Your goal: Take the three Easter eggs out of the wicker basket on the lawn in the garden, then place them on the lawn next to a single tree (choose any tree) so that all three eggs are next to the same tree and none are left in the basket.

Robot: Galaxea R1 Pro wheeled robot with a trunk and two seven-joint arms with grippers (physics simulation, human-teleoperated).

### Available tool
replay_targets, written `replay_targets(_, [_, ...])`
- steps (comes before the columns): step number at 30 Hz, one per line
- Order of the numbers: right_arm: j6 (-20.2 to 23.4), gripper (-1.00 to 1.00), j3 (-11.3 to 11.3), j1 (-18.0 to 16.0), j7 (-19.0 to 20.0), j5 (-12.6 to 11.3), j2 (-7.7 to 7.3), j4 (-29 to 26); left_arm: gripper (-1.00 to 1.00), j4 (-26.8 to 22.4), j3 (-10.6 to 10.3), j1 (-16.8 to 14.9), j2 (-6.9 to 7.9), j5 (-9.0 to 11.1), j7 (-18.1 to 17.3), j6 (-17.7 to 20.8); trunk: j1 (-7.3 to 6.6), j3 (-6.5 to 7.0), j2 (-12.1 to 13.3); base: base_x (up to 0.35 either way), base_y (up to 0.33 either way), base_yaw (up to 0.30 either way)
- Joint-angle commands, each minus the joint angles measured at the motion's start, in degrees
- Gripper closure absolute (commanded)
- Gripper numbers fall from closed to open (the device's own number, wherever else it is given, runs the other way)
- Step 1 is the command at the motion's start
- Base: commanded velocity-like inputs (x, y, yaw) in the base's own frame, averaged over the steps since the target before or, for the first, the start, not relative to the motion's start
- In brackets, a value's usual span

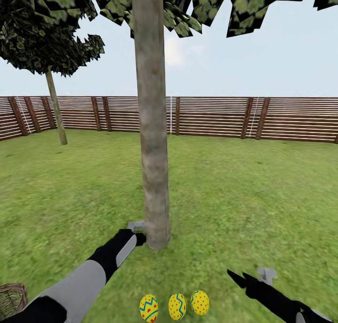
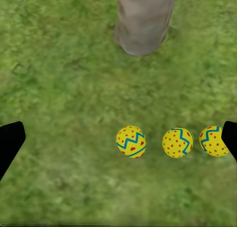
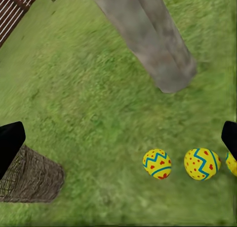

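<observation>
Three yellow Easter eggs with red dots lie in a row on the lawn, just in front of the thick grey-brown tree. The left wrist view shows them apart from each other, below the trunk base. My left gripper hovers beside the trunk base, open and holding nothing. Off to the right of the eggs, my right gripper is open and empty too. The wicker basket stands at the far left; its inside is hidden.
A brown slatted fence closes the garden at the back. A thin-trunked tree with a round crown stands at the back left. Open grass lies to both sides of the thick trunk.
</observation>
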Motion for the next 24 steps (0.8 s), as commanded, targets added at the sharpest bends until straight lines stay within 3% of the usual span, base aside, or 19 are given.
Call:
replay_targets(1, [0.15,-1.0,-0.06,0.25,-0.92,-0.43,0.0,0.78,-1.0,1.74,-0.41,-0.04,0.05,0.58,0.0,-1.31,-0.2,0.08,0.32,0.0,0.0,0.0])
replay_targets(6, [-2.45,-1.0,-0.09,2.54,-6.14,-0.43,-0.16,7.13,-1.0,12.33,-0.44,0.11,0.11,0.47,-6.24,-8.74,-1.3,0.98,2.32,0.0,0.0,0.0])
replay_targets(8, [-5.5,-1.0,-0.02,4.14,-8.27,0.11,-0.27,11.42,-1.0,17.03,-0.5,2.37,0.54,0.43,-10.12,-12.88,-1.74,1.34,3.12,0.0,0.0,0.0])
replay_targets(14, [-8.22,-1.0,0.03,5.06,-10.87,3.74,0.05,17.34,-1.0,18.99,-0.53,7.19,2.11,0.41,-11.69,-17.17,-3.06,2.41,5.53,0.0,0.0,0.0])
replay_targets(20, [-14.65,-1.0,0.0,5.27,-14.05,5.17,0.19,27.06,-1.0,19.48,-0.54,13.35,4.28,0.41,-12.07,-21.84,-4.38,3.49,7.94,0.0,0.0,0.0])
replay_targets(24, [-16.63,-1.0,-0.07,5.29,-14.62,5.4,0.14,32.07,-1.0,19.63,-0.59,16.46,5.17,0.36,-12.11,-24.43,-5.26,4.21,9.54,0.0,0.0,0.0])
